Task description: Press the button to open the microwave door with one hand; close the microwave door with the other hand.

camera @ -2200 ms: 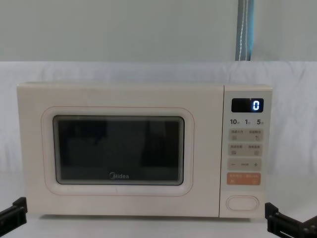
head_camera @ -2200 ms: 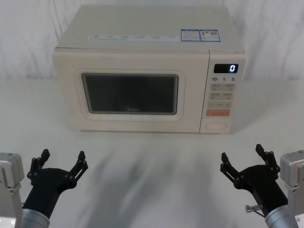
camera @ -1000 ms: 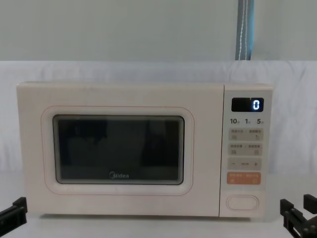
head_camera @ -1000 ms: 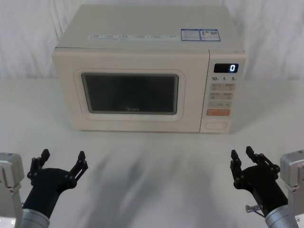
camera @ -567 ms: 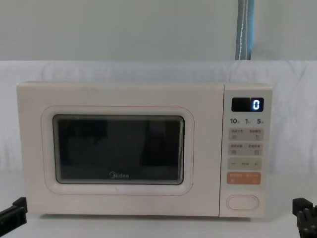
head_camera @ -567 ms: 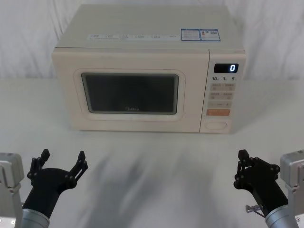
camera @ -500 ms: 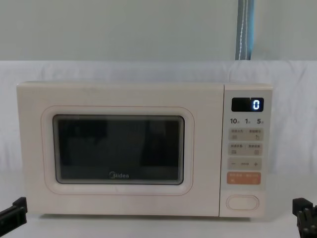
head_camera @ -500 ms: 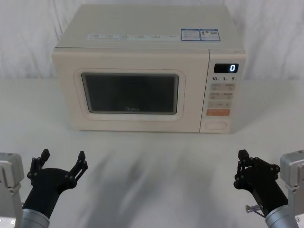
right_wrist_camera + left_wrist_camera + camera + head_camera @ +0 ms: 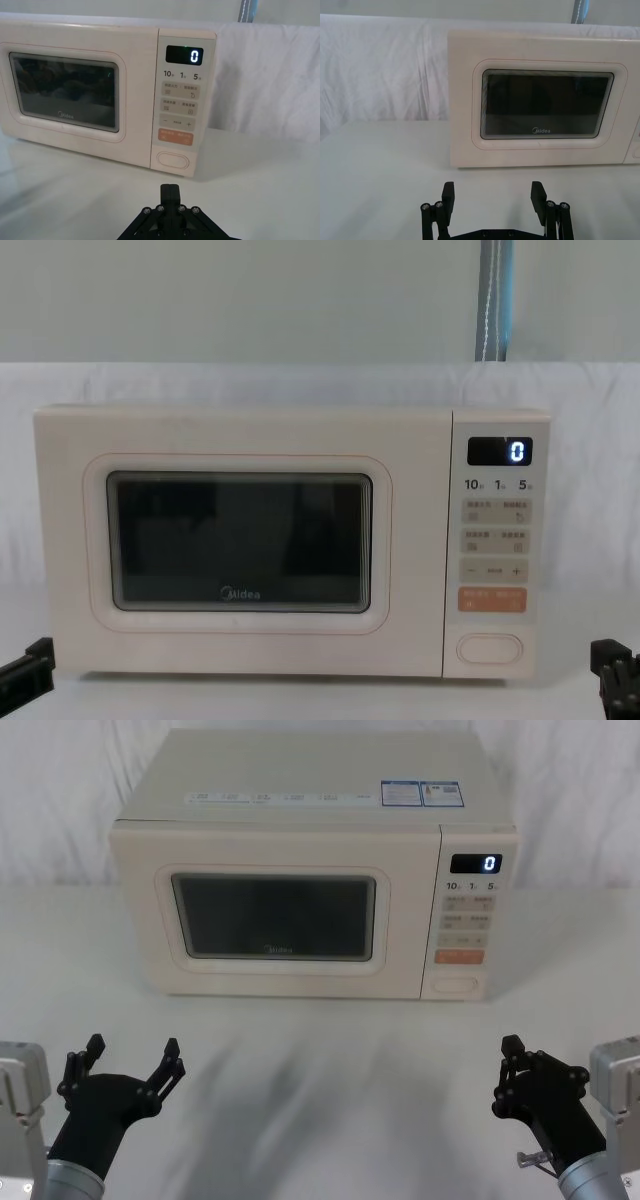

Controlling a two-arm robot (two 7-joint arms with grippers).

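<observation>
white cloth [image 9: 330, 1090] covers the table and rises behind — a pale wall [image 9: 250, 300] above, blue-grey strip [image 9: 495, 300] hanging.

White cloth-draped surface [image 9: 330, 1090] carries one thing: a cream microwave [image 9: 300, 830], sitting square toward the back-middle, base flat on the cloth. Its door [image 9: 275, 915] (dark glass window, shut flush with the front) takes the left part of the face, and the control panel is on the right end with the button [image 9: 455, 985] at the bottom, just above the cloth. Bare cloth runs in front and to both sides, lightly wrinkled, with a white drape rising behind.
</observation>
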